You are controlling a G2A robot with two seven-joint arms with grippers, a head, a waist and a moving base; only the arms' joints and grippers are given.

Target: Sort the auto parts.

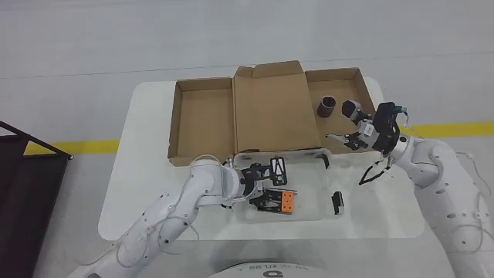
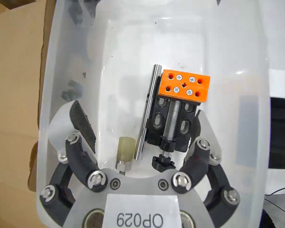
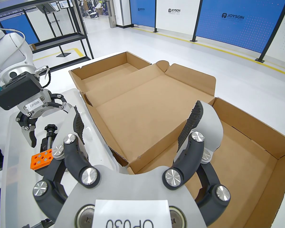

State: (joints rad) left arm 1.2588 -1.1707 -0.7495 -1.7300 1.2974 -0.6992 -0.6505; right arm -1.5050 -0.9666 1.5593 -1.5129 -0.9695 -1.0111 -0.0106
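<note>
A clear plastic bin at the table's front holds a small black vise with an orange block, a shiny metal rod and a short beige-tipped fitting. My left gripper hangs open inside the bin, its fingers on either side of the vise and rod, touching neither; it also appears as the left gripper and the left gripper. My right gripper is open and holds nothing, above the front edge of the cardboard box's right compartment. A dark cylinder stands in that compartment.
The cardboard box has an empty left compartment and a flat middle flap. A small black part is on the bin's right end. Black shelving stands off the table's left side.
</note>
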